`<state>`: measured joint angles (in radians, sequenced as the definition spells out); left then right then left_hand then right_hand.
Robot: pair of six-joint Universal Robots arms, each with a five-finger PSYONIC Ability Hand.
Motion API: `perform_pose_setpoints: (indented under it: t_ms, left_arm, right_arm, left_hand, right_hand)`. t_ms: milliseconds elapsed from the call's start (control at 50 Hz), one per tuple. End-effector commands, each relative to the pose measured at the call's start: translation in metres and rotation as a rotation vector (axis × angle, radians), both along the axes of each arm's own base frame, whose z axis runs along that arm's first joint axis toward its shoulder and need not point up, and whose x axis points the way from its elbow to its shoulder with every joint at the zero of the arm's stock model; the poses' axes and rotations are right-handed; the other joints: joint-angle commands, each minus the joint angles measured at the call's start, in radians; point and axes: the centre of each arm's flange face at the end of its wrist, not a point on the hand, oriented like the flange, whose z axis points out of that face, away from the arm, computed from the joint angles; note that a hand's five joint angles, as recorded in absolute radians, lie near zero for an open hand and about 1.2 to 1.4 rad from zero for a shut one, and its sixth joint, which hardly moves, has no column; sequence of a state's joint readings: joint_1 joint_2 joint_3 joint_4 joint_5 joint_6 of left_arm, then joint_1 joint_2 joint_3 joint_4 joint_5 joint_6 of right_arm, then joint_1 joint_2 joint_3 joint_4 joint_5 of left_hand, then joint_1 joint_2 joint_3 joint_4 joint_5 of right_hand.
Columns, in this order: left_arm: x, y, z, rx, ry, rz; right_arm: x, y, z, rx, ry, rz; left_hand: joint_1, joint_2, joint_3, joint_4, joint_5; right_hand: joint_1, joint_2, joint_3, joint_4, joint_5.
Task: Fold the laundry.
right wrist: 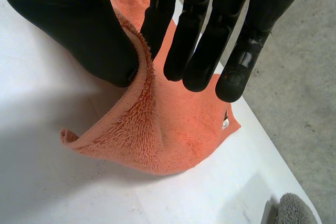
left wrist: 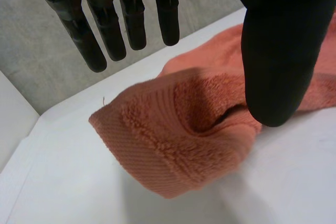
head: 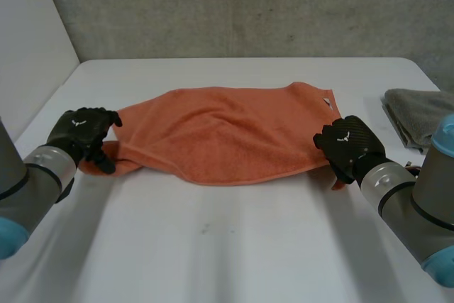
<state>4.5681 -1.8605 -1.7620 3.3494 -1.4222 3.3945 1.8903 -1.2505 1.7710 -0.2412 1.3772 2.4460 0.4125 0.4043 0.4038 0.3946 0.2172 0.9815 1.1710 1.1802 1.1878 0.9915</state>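
Note:
An orange towel (head: 227, 136) lies stretched sideways across the white table (head: 213, 246), loosely folded, with a small white tag at its far right corner. My left hand (head: 81, 133) is at the towel's left end. In the left wrist view its fingers (left wrist: 131, 19) are straight and held off the cloth, and its thumb (left wrist: 278, 51) rests on the bunched left corner of the towel (left wrist: 178, 129). My right hand (head: 351, 147) is at the right end, where the towel's edge (right wrist: 157, 140) is pinched between its thumb (right wrist: 79, 24) and a finger.
A folded grey cloth (head: 422, 111) lies by the table's right edge, just beyond my right hand, and its corner shows as grey cloth (right wrist: 294, 211) in the right wrist view. A concrete wall stands behind the table and a white panel at its left.

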Motion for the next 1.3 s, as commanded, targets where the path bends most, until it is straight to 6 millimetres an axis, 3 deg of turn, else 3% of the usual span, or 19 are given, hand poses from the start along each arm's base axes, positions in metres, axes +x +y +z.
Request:
perform_pose_setpoints:
  t_ms: [20, 60, 80, 160, 240, 320, 400, 600, 700, 880, 1160, 1240, 1280, 1300]
  left_arm:
    - [-0.003, -0.027, -0.022, -0.004, -0.125, -0.028]
    - [-0.003, -0.031, -0.025, -0.008, -0.141, -0.032]
    - [-0.004, -0.034, -0.027, -0.008, -0.148, -0.035]
    - [-0.004, -0.038, -0.030, -0.006, -0.151, -0.036]
    - [-0.004, -0.034, -0.027, -0.006, -0.153, -0.036]
    - [-0.003, -0.027, -0.011, -0.039, -0.139, -0.034]
    - [-0.002, -0.021, 0.006, -0.087, -0.131, -0.030]
    - [0.002, -0.019, 0.017, -0.112, -0.123, -0.015]
    - [0.002, -0.021, 0.020, -0.123, -0.121, -0.015]
    - [0.001, -0.024, 0.026, -0.147, -0.117, -0.015]
    - [0.000, -0.026, 0.029, -0.154, -0.116, -0.014]
    - [0.001, -0.026, 0.030, -0.157, -0.116, -0.011]
    - [0.001, -0.026, 0.030, -0.156, -0.116, -0.011]
    - [0.001, -0.026, 0.030, -0.156, -0.116, -0.013]
  right_arm:
    - [-0.002, -0.001, -0.001, 0.006, -0.002, -0.006]
    - [-0.001, -0.001, 0.000, 0.005, -0.002, -0.006]
    - [-0.002, -0.002, 0.000, 0.003, -0.003, -0.008]
    - [-0.004, -0.006, 0.000, 0.009, -0.017, -0.010]
    - [-0.007, -0.011, -0.002, 0.059, -0.103, -0.024]
    - [-0.017, -0.024, -0.001, 0.153, -0.280, -0.096]
    - [-0.029, -0.036, -0.002, 0.247, -0.452, -0.190]
    - [-0.057, -0.038, -0.015, 0.393, -0.539, -0.338]
    - [-0.059, -0.028, -0.026, 0.421, -0.507, -0.337]
    - [-0.061, -0.026, -0.038, 0.436, -0.464, -0.310]
    - [-0.058, -0.056, -0.058, 0.401, -0.449, -0.296]
    - [-0.058, -0.065, -0.062, 0.398, -0.449, -0.296]
    - [-0.058, -0.070, -0.061, 0.384, -0.455, -0.295]
    - [-0.060, -0.072, -0.058, 0.377, -0.460, -0.298]
  left_hand:
    - [0.123, 0.132, 0.132, 0.141, 0.144]
    - [0.252, 0.261, 0.261, 0.270, 0.273]
    - [0.506, 0.514, 0.515, 0.524, 0.527]
    - [0.982, 0.991, 0.991, 1.000, 1.003]
    - [0.984, 0.992, 0.992, 1.002, 1.005]
    - [0.984, 0.992, 0.992, 1.002, 1.005]
    - [0.984, 0.992, 0.992, 1.002, 1.005]
    - [0.984, 0.992, 0.992, 1.002, 1.005]
    - [0.984, 0.992, 0.992, 1.002, 1.005]
    - [0.984, 0.992, 0.992, 1.002, 1.005]
    - [0.984, 0.992, 0.992, 1.002, 1.005]
    - [0.984, 0.992, 0.992, 1.002, 1.005]
    - [0.984, 0.992, 0.992, 1.002, 1.005]
    - [0.984, 0.992, 0.992, 1.002, 1.005]
  right_hand:
    - [0.415, 0.225, 0.216, 0.208, 0.230]
    - [0.415, 0.225, 0.216, 0.208, 0.230]
    - [0.415, 0.225, 0.216, 0.208, 0.230]
    - [0.415, 0.225, 0.216, 0.208, 0.230]
    - [0.415, 0.225, 0.216, 0.208, 0.230]
    - [-0.190, -0.380, -0.389, -0.397, -0.375]
    - [-0.391, -0.580, -0.589, -0.597, -0.575]
    - [-0.441, -0.631, -0.640, -0.648, -0.626]
    - [-0.436, -0.625, -0.634, -0.642, -0.620]
    - [-0.433, -0.622, -0.631, -0.639, -0.617]
    - [-0.330, -0.520, -0.529, -0.536, -0.515]
    - [-0.166, -0.356, -0.365, -0.372, -0.351]
    - [0.343, 0.154, 0.144, 0.137, 0.159]
    - [0.414, 0.225, 0.215, 0.208, 0.229]
